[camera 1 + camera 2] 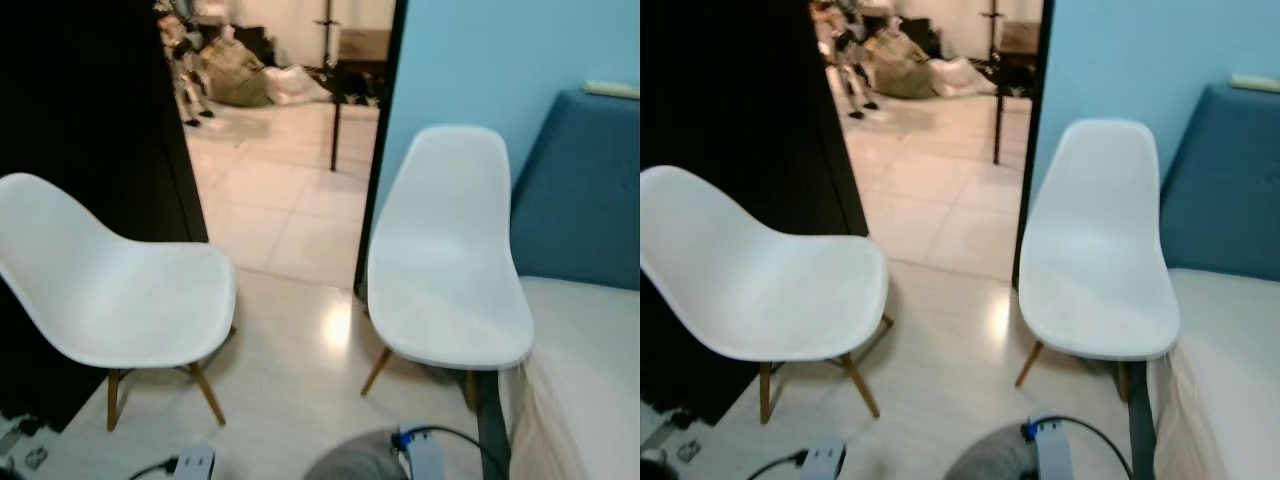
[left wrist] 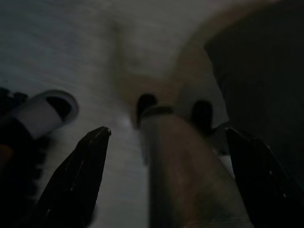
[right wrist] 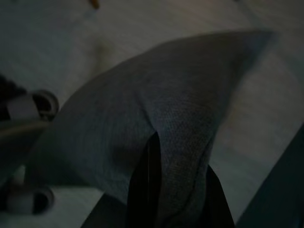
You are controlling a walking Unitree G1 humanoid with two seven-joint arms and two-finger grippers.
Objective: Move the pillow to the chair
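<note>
**Pillow pinched low, chairs ahead**

Pillow (image 3: 142, 123) fabric is bunching between the right gripper (image 3: 173, 190) fingers, which are pressing together on a fold; the grey cushion is hanging just beyond them, low by the floor. The left gripper (image 2: 175, 156) is hanging spread and empty. Ahead and above the right gripper, the nearer white chair (image 1: 450, 290) is waiting; another chair (image 1: 120, 290) is standing left.

Home living room, bed with blue headboard (image 1: 575, 190), white chairs (image 1: 450, 260), tiled floor (image 1: 280, 200)
</note>
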